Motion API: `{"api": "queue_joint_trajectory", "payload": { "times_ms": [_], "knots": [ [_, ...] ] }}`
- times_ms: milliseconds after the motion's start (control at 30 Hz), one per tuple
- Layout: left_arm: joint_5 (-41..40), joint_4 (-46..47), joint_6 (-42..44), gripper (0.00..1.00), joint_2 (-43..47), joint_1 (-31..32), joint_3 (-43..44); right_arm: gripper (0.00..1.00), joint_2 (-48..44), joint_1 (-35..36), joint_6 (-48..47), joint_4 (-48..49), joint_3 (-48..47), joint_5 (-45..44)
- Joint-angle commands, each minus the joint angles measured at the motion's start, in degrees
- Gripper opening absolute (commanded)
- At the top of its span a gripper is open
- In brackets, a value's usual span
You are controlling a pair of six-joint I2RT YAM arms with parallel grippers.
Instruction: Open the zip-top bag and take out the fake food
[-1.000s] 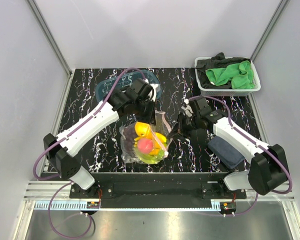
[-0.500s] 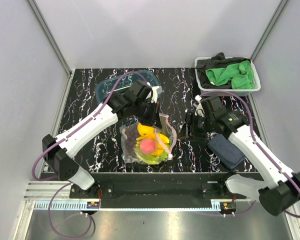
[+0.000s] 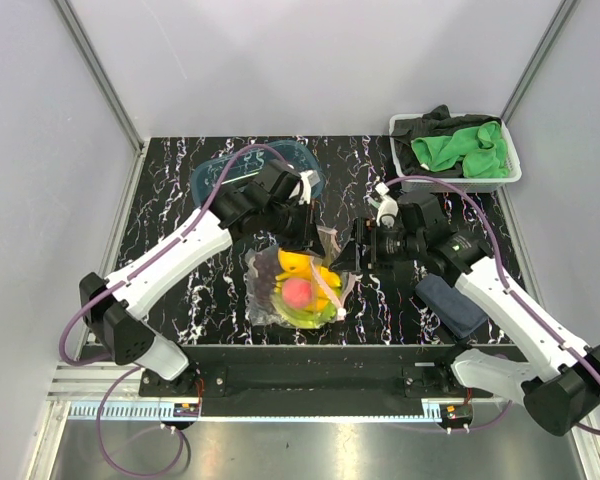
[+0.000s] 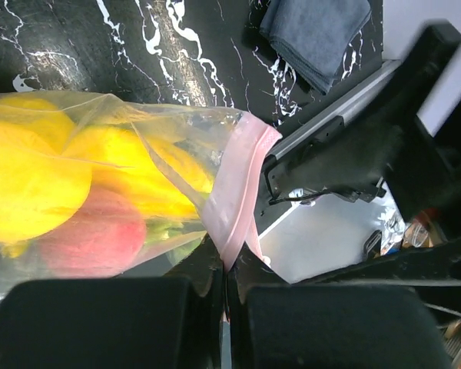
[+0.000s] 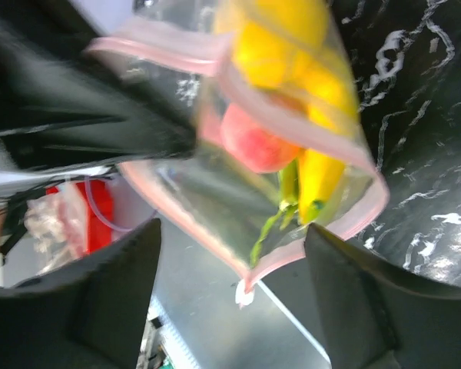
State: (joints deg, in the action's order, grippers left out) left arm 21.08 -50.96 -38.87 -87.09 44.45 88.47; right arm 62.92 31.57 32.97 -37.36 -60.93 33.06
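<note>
- Top external: a blue-tinted tray [image 3: 212,172] sits back left on the bench [image 3: 170,205].
- Front centre lies the zip-top bag [image 3: 270,305], holding yellow bananas [image 3: 298,265] and a pink-red peach [image 3: 298,291].
- The left gripper [image 3: 306,238] has its jaws pinching the bag's pink zip strip [image 4: 234,184].
- The right gripper [image 3: 358,248], jaws spread, hangs beside the bag's mouth.
- Back right, a grey bin [image 3: 458,182] holds green and black cloths [image 3: 460,148].
- Black marbled bench; grey walls [image 3: 310,70].

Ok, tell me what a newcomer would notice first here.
The clear bag of bright yellow and pink toy fruit sits at the table's near middle. The left arm's fingers pinch its pink zip strip, while the right arm's fingers stand open before its mouth. A grey bin of green cloths sits far right.
</note>
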Motion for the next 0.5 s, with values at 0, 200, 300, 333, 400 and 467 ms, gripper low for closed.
{"api": "queue_joint_trajectory", "payload": {
  "times_ms": [0,200,300,333,400,467],
  "knots": [
    [0.45,2.8,-0.85,0.0,4.03,0.29,0.83,0.86,0.89,0.33,-0.53,3.62,2.13,-6.07],
    [4.49,2.01,0.46,0.0,5.96,0.29,0.39,0.95,3.27,0.33,-9.67,-3.07,-1.47,-13.1],
    [6.16,1.48,0.82,0.0,6.14,0.29,0.65,0.97,4.05,0.33,-11.7,-2.89,-2.09,-16.35],
    [6.51,1.22,1.16,0.0,6.14,0.29,0.57,0.98,4.49,0.33,-12.22,-2.54,-2.09,-16.19],
    [6.43,0.69,1.43,0.0,6.67,0.29,0.48,0.93,5.28,0.33,-12.49,-0.09,-1.65,-13.56],
    [6.17,0.51,1.69,0.0,6.84,0.29,0.22,0.78,5.99,0.42,-10.92,3.5,-1.13,-7.76]
  ]
}}
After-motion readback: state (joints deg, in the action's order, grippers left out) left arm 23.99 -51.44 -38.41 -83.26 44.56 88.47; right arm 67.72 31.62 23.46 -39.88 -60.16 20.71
